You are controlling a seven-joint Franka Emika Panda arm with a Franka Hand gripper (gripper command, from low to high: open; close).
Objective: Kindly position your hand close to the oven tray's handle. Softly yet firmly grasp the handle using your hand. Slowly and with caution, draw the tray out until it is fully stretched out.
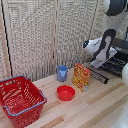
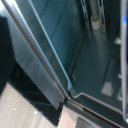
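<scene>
The claw (image 1: 101,64) is being shown at the exterior view's right, on the end of the white arm (image 1: 103,47), directed down toward the oven tray (image 1: 111,67). Whether its fingers are apart or together cannot be told: in the exterior view the fingertips are being hidden against the dark bars, and in the wrist view no finger is being clearly shown. Contact with the rack cannot be confirmed either.

The oven tray is being displayed directly beneath and just beyond the claw, as a set of thin dark parallel bars projecting toward the table. The handle (image 1: 99,76), the dark straight bar along the rack's front edge, is being seen just below the claw, on the side nearer the carton. The oven (image 2: 95,65) is being filled across the wrist view by its dark interior and a slanting metal frame edge; in the exterior view only its dark front at the frame's right edge is being seen, behind the claw.

Away from the claw, toward the exterior view's left, an orange carton (image 1: 81,77) is being shown standing upright near the handle. Farther off, a red bowl (image 1: 65,92), a blue cup (image 1: 62,73) and a red basket (image 1: 20,99) are being shown on the wooden table (image 1: 90,107).
</scene>
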